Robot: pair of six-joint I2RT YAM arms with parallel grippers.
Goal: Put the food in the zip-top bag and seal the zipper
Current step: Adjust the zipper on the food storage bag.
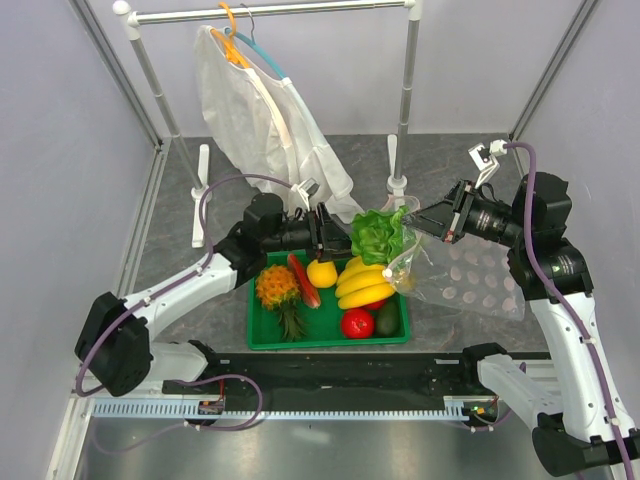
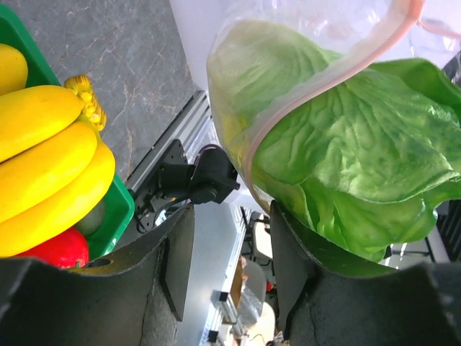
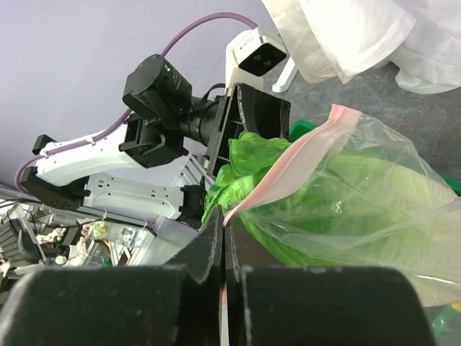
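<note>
The pale-green lettuce (image 1: 378, 235) hangs above the tray's far right corner, partly inside the mouth of the clear dotted zip-top bag (image 1: 470, 280). My right gripper (image 3: 223, 231) is shut on the pink zipper (image 3: 288, 169) strip and holds the mouth up. My left gripper (image 2: 230, 267) stands open just left of the lettuce (image 2: 346, 151). Nothing is between its fingers, and the leaves rest against the outer side of one finger. The zipper (image 2: 324, 86) crosses the lettuce. The yellow fruit (image 1: 321, 273) and the red tomato (image 1: 357, 323) lie in the green tray (image 1: 260, 340).
The tray also holds a banana bunch (image 1: 365, 282), an orange pineapple (image 1: 276, 288), a red chilli (image 1: 303, 280) and a dark avocado (image 1: 388, 318). A white garment (image 1: 260, 120) hangs from a rack behind the tray. The bag's tail lies on the table to the right.
</note>
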